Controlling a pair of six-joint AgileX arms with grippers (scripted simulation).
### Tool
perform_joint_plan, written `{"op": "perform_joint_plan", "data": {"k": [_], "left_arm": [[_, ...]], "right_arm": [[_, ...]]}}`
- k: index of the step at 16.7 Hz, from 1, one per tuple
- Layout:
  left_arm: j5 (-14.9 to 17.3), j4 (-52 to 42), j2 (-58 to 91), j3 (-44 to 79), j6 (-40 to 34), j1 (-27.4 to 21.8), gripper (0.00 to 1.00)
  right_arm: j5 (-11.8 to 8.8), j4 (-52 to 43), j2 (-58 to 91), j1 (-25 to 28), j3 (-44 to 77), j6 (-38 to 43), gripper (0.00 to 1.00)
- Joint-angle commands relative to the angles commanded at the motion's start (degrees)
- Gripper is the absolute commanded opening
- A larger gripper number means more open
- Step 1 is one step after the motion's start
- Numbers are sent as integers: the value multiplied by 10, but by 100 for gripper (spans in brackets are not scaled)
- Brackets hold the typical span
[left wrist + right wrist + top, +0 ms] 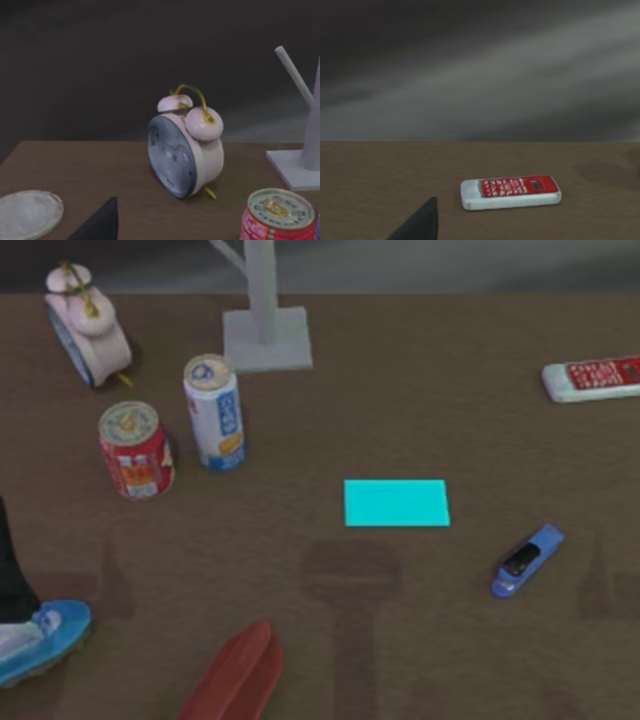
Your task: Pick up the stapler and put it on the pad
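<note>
The stapler (526, 561) lay untouched on the surface (420, 400), near the pad (396, 502) toward the top view's lower right, so pickup and placement both remained. Its long axis ran diagonally, from lower left to upper right. Of the grippers, only the left one's tip showed in the top view, and I could not tell their fingers' state.

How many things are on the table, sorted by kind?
Cans: 2, red can and white can
Staplers: 1, stapler
Pads: 1, pad
Alarm clocks: 1
White stands: 1
White-and-red bars: 1
Shoes: 1
Red curved objects: 1
White round objects: 1
Total: 10
</note>
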Motion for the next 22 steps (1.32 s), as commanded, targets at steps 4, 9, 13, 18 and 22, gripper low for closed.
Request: {"op": "perform_joint_plan", "data": {"k": [4,9,13,18,22], "left_arm": [[0,0,0,0,0,0,100],[0,0,0,0,0,0,100],[0,0,0,0,0,0,100],[0,0,0,0,0,0,100],[0,0,0,0,0,0,100]], "right_arm": [[-1,-13,18,5,17,15,100],[0,-107,169,36,147,123,100],[2,-224,391,73,299,251,100],[2,-385,690,126,500,423,100],[0,-497,882,165,644,544,100]]}}
